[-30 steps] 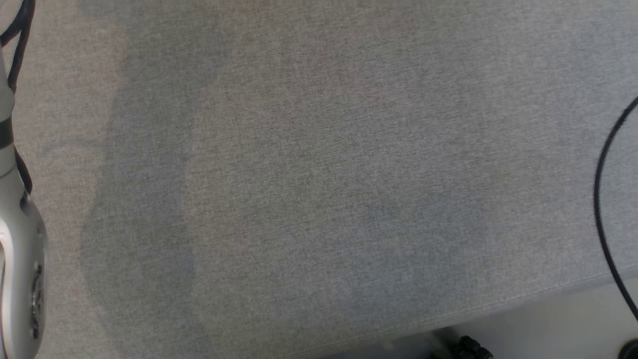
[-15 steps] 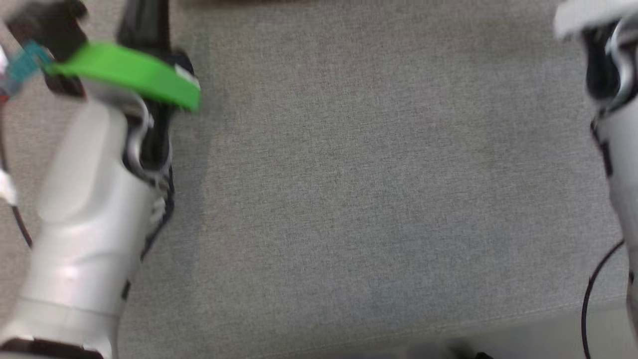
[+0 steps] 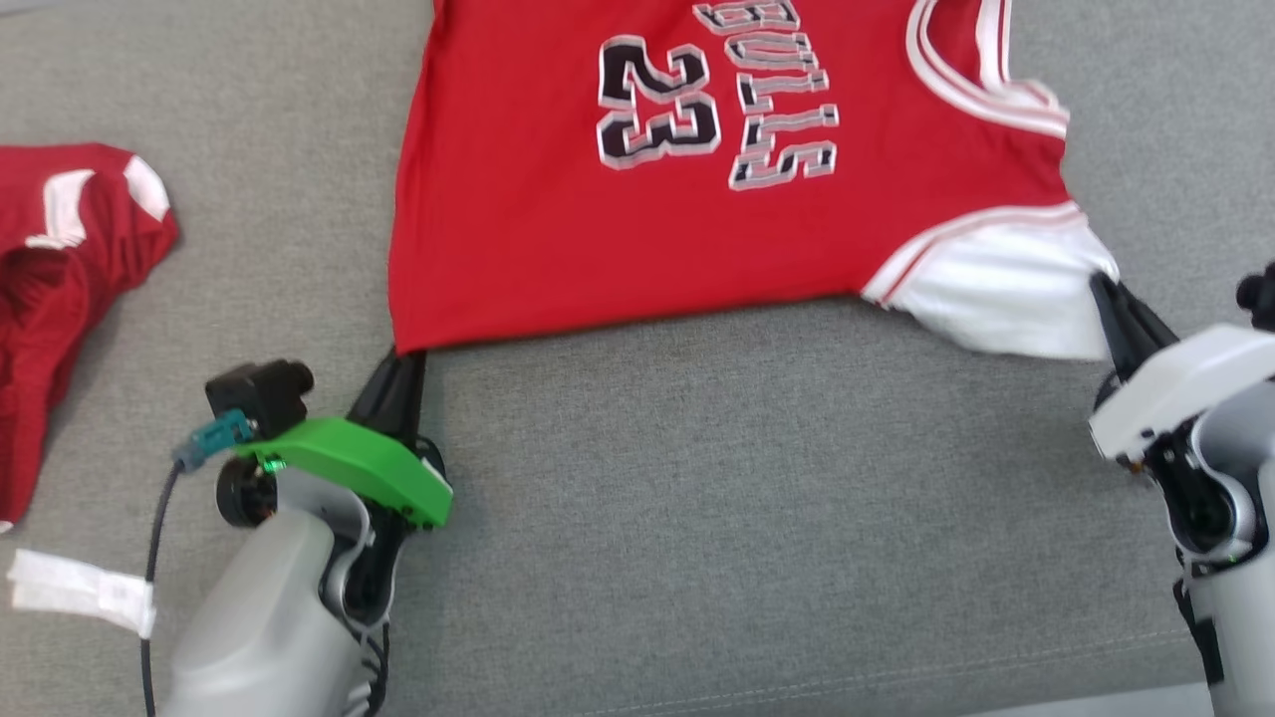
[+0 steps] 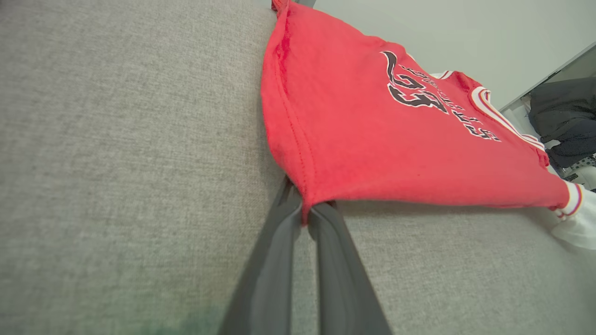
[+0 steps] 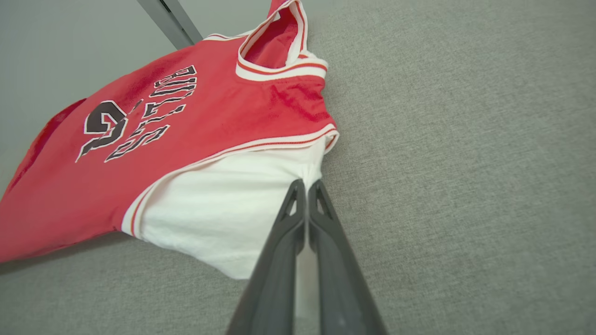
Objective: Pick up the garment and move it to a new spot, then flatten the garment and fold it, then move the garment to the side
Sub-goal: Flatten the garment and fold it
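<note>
The garment [image 3: 647, 229] is a red jersey with "BULLS 23" in black and white lettering and white sleeves. It lies spread on the grey fabric surface [image 3: 747, 498], and its near edge is stretched between my two grippers. My left gripper [image 3: 406, 354] is shut on the red hem corner. The left wrist view shows the fingers [image 4: 279, 260] pinching that corner of the garment [image 4: 372, 149]. My right gripper [image 3: 1099, 281] is shut on the white sleeve. In the right wrist view the right gripper [image 5: 307, 184] clamps the sleeve edge of the garment [image 5: 186, 139].
A second, darker red garment [image 3: 60, 259] lies crumpled at the far left. A white label [image 3: 80, 593] sits near the left arm's cable. The grey surface's front edge [image 3: 1096, 692] runs along the bottom right. Dark objects [image 4: 563, 121] stand beyond the surface.
The head view has swung from bare grey fabric to the arms and then to the jersey. Both grippers are now seen holding the jersey's near edge.
</note>
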